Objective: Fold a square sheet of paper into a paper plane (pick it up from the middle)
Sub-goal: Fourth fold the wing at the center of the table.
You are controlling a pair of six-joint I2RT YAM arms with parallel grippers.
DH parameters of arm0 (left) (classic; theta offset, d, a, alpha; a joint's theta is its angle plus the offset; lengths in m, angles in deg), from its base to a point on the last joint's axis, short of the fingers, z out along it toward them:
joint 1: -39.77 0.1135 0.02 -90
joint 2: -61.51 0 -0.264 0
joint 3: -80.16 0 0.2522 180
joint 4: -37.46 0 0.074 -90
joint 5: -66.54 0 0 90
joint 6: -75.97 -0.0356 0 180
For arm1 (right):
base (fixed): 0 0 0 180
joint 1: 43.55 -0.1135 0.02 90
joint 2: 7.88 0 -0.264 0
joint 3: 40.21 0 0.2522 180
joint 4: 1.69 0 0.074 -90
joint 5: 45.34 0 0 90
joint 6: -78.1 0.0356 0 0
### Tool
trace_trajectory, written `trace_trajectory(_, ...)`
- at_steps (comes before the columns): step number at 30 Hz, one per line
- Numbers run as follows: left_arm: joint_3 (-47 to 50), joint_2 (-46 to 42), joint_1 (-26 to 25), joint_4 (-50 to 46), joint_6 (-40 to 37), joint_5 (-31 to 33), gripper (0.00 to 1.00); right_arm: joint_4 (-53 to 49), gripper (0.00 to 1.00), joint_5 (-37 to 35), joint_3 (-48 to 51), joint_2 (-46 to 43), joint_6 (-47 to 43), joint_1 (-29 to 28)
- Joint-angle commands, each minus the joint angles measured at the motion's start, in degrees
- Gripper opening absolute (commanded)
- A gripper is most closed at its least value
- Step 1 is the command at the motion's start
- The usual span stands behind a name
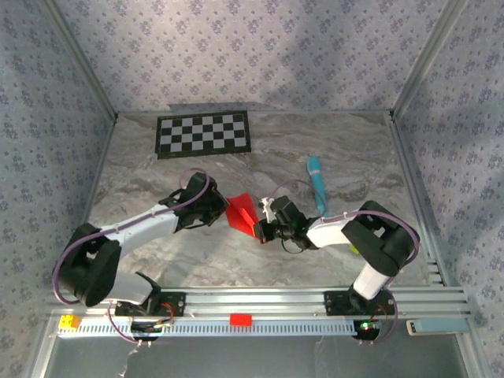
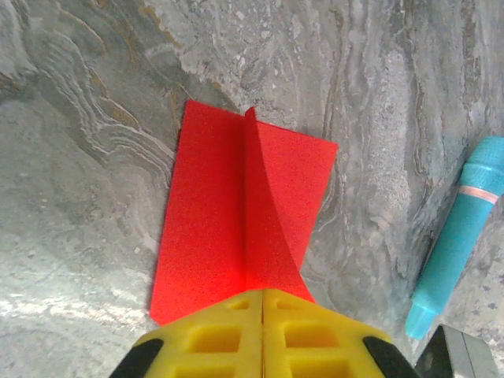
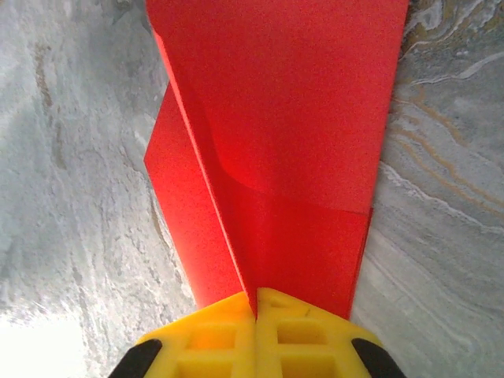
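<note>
The square sheet of paper (image 1: pixel 240 211) is bright red and folded, with a raised centre crease and flat flaps either side like a paper plane's wings. It rests on the marble table between the two arms. My left gripper (image 1: pixel 223 208) is shut on nothing, above the paper; in the left wrist view the ridge of the paper (image 2: pixel 213 205) runs out from beneath the closed yellow fingers of that gripper (image 2: pixel 261 293). My right gripper (image 1: pixel 261 229) is shut on one end, its jaws (image 3: pixel 256 295) pinching the crease of the paper (image 3: pixel 291 118).
A teal pen-like stick (image 1: pixel 316 183) lies right of the paper, also in the left wrist view (image 2: pixel 457 236). A checkerboard (image 1: pixel 204 134) lies at the back. A small red block (image 1: pixel 240 320) and a yellow block (image 1: pixel 69 321) sit on the front rail. Patterned walls enclose the table.
</note>
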Motion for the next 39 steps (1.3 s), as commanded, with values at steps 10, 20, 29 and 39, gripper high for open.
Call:
trace_trajectory(10, -3.53, 9.08, -1.58, 8.19, -0.59, -7.34, 0.01, 8.02, 0.0, 8.81, 3.49, 2.24, 11.64, 4.84)
trace_trajectory(20, -4.09, 14.34, -2.21, 8.87, 0.45, -6.47, 0.0, 10.25, 0.0, 11.08, 4.53, 2.95, 14.5, 6.96)
trace_trajectory(29, -4.71, 17.87, -2.55, 8.26, -0.43, -6.73, 0.0, 9.57, 0.0, 10.87, 4.63, 2.91, 14.94, 7.18)
trace_trajectory(39, -1.15, 16.49, -3.04, 4.95, 1.55, -5.14, 0.0, 9.1, 0.02, 12.34, 4.44, 2.19, 16.16, 7.62)
